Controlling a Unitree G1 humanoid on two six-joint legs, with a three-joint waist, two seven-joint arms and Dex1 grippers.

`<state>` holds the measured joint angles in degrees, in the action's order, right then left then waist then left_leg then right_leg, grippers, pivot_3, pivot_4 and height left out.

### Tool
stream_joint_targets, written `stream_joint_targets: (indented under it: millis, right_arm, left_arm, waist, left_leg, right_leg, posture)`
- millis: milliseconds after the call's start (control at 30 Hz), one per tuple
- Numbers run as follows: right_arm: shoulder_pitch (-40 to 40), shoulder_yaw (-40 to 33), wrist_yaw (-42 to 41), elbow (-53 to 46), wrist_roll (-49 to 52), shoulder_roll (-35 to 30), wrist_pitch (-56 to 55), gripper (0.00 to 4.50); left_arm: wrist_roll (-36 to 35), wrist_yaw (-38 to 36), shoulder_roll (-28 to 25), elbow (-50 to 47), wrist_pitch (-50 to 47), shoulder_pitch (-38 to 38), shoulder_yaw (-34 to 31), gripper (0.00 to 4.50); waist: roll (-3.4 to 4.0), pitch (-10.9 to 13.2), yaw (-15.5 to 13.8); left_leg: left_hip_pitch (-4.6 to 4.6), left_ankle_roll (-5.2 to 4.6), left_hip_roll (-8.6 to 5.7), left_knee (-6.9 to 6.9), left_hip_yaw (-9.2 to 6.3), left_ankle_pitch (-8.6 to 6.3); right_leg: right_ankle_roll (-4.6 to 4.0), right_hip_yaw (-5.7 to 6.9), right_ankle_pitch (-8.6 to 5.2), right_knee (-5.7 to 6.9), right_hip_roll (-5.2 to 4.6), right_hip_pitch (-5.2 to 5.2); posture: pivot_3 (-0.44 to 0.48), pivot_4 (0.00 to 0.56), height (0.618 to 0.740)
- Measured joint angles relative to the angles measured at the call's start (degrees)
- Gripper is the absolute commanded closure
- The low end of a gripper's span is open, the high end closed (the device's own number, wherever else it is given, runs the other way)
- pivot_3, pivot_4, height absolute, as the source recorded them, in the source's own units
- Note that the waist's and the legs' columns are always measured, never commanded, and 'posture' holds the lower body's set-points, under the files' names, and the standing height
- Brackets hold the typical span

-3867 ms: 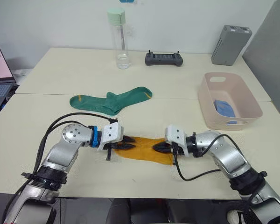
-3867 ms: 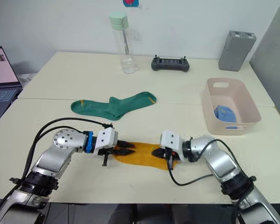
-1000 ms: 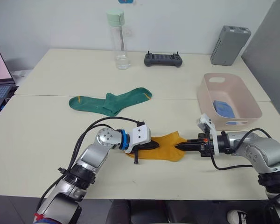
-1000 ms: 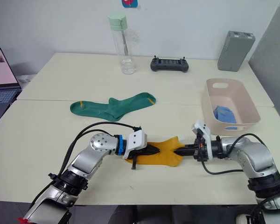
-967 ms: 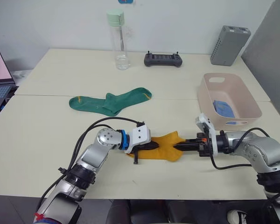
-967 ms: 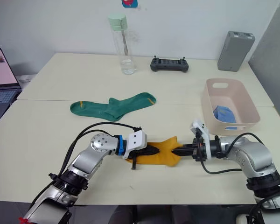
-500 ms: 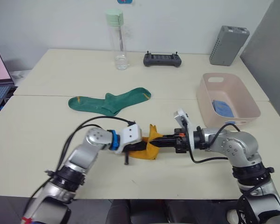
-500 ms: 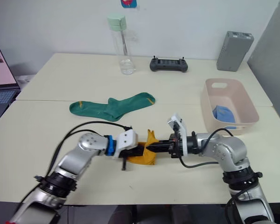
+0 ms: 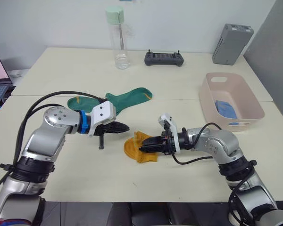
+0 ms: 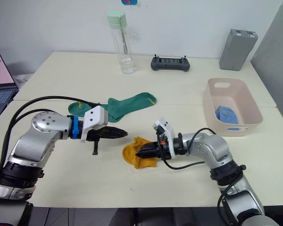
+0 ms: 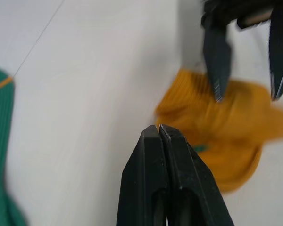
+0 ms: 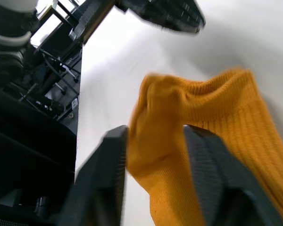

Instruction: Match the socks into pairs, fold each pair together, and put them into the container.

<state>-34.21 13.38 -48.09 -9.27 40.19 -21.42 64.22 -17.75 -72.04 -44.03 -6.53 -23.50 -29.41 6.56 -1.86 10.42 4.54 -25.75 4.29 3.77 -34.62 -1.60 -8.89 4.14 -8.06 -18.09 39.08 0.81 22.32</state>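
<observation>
The mustard yellow socks (image 9: 137,148) lie bunched and folded over on the near table, between my two grippers. My right gripper (image 9: 142,147) reaches in from the right. Its fingers (image 12: 111,160) stand apart on either side of the yellow fabric (image 12: 193,122), so it is open. My left gripper (image 9: 126,127) hovers just left of the bundle, shut and empty, clear of the fabric. The dark green socks (image 9: 118,100) lie together further back. The pale pink container (image 9: 206,110) stands at the right with light blue socks (image 9: 225,108) inside.
A clear bottle (image 9: 115,37) with a green cap, a black controller (image 9: 163,58) and a grey ribbed box (image 9: 231,38) stand along the far table edge. A laptop (image 10: 0,80) sits at the far left.
My right gripper carried the yellow socks' end leftward, folding them into a bundle, and its fingers opened. My left gripper came off the socks and drew back to the left.
</observation>
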Motion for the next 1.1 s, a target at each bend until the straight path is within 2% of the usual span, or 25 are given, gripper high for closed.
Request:
stream_joint_targets:
  millis: [100,200,367,433,600,867,1100]
  right_arm:
    - [-0.3,-4.2,0.3,-4.2,4.3,-2.2,4.6,1.77]
    - [1.6,-5.7,1.9,-5.3,4.4,-4.7,6.1,1.77]
    - [6.3,-5.7,6.1,-5.0,2.0,-6.4,6.9,1.77]
    - [6.5,-5.4,7.9,-5.0,1.3,-5.2,7.0,1.77]
    - [6.9,-3.8,10.8,-2.5,0.2,-1.6,7.6,1.77]
    - [2.2,-4.4,13.5,10.3,-0.8,9.6,8.2,1.77]
    - [-0.6,-6.4,14.4,14.9,-0.8,14.3,8.8,1.77]
  left_arm:
    - [-0.9,0.0,0.2,-2.0,-1.1,0.8,0.0,4.5]
    - [-0.2,-0.3,-0.3,-2.9,-0.1,4.4,1.6,4.5]
    - [8.1,0.3,-2.7,2.9,11.1,10.6,6.8,4.5]
    - [9.2,0.5,-2.6,4.4,15.0,10.5,6.9,4.5]
    - [9.2,1.3,-1.2,7.1,17.5,10.7,6.7,4.5]
    - [9.3,1.8,-1.4,7.0,17.7,11.1,6.4,4.5]
    - [9.3,2.9,-1.4,5.9,17.5,11.8,6.4,4.5]
  waist:
    - [0.01,0.0,0.1]
    - [0.01,0.0,0.3]
    - [0.0,0.0,0.2]
    - [0.02,0.0,0.2]
    - [0.04,-0.1,0.2]
    - [0.06,-0.1,0.5]
    - [0.07,-0.1,0.4]
  left_leg:
    - [0.01,0.0,0.0,0.0,-0.08,0.0]
    - [0.05,-0.01,0.01,0.01,-0.08,0.0]
    - [0.04,-0.01,0.0,-0.03,-0.06,0.01]
    - [0.09,-0.02,0.0,-0.09,-0.01,0.01]
    - [0.25,-0.04,0.0,-0.15,0.16,0.04]
    - [0.62,-0.1,0.01,-0.15,0.21,0.08]
    - [0.62,-0.1,0.01,-0.08,0.22,0.08]
  right_leg:
    - [-0.06,0.08,0.03,0.0,0.01,-0.03]
    - [-0.06,0.06,0.03,0.01,0.01,-0.03]
    - [-0.06,0.03,0.02,0.0,0.01,-0.02]
    - [0.11,-0.03,-0.01,0.01,0.0,-0.06]
    - [0.08,-0.22,-0.02,0.01,-0.01,-0.16]
    - [-0.06,-0.31,0.06,0.05,0.01,-0.32]
    - [0.04,-0.29,0.1,0.04,0.0,-0.28]
  posture:
    - [0.0,0.15,0.74]
    - [0.0,0.15,0.74]
    - [0.0,0.15,0.74]
    - [0.0,0.15,0.74]
    - [0.0,0.15,0.74]
    - [0.0,0.15,0.74]
    - [0.0,0.15,0.74]
